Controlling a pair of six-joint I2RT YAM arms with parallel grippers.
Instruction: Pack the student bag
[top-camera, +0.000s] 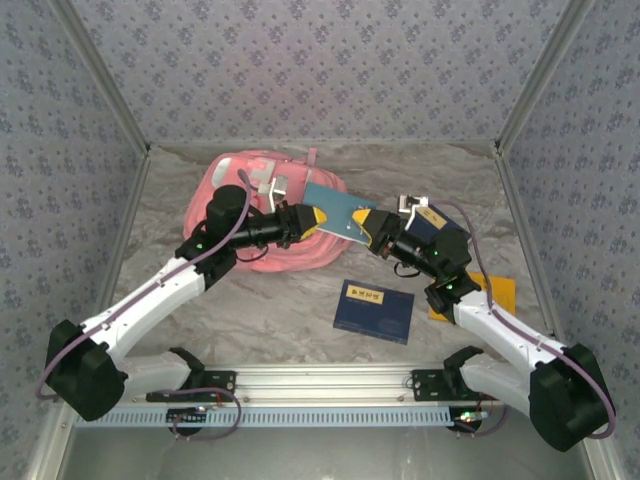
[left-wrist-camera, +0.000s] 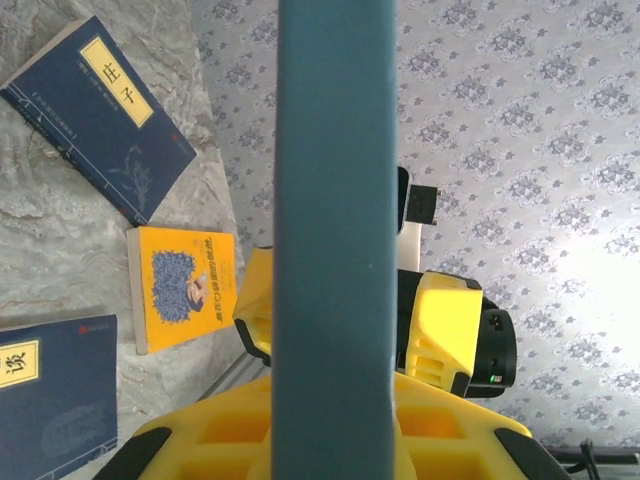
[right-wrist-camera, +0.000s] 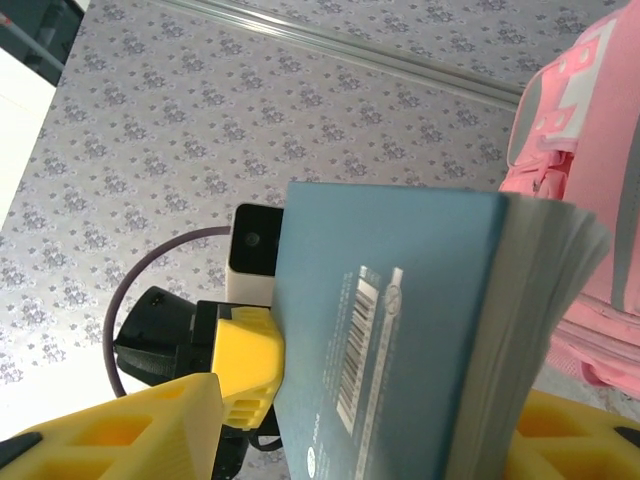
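The bench (top-camera: 280, 300) has a grey top with swirls like marble. Around it stand walls (top-camera: 320, 70) of blue-grey paper with small flowers, and shiny metal posts (top-camera: 100, 75) run up the corners. A metal rail (top-camera: 320, 378) lies along the near edge, where the two arms are fixed.

The student bag (top-camera: 230, 165) is big and pink with white trim. It lies at the back of the bench, a bit to the left.

At the right side of the bag, a teal book (top-camera: 335, 208) hangs in the air between the two hands. The left hand (top-camera: 312, 220) is nearly closed and pinches one end of the teal book. The right hand (top-camera: 362, 228) has its fingers on both sides of the other end, but they are parted. In the right wrist view there is a gap between one finger (right-wrist-camera: 150, 420) and the cover.

A dark blue book (top-camera: 375, 310) lies flat on the bench near the front, well apart from the bag. An orange book (top-camera: 500, 292) lies to its right, partly under the right arm.
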